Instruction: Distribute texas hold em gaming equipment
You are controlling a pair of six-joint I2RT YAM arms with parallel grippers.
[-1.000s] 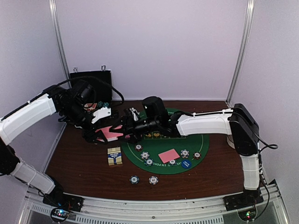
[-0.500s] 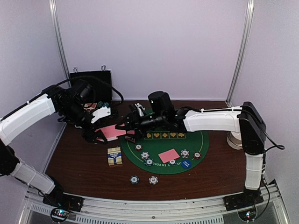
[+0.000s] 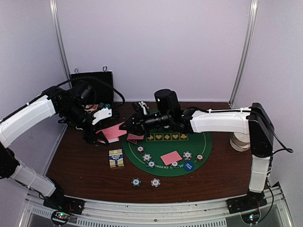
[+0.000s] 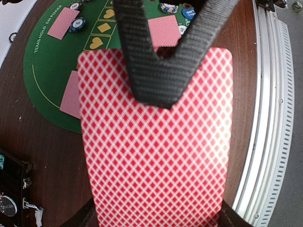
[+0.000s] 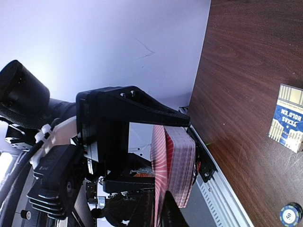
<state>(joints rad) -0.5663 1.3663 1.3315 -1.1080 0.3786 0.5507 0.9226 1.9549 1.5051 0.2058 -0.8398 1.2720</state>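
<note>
My left gripper is shut on a deck of pink-backed playing cards, held above the brown table at the left rim of the green felt mat. The deck fills the left wrist view. My right gripper reaches across from the right and is shut on the deck's top card, seen edge-on and lifted off the stack. One right finger lies over the deck's far end. A card, striped chips and a blue disc lie on the mat.
A yellow-blue card box lies left of the mat. Two chips sit on bare wood near the front edge. A black case stands open at the back left. A white object stands by the right arm.
My right gripper has closed on the top card of the deck, and its arm has shifted slightly right. The left arm has held the deck still.
</note>
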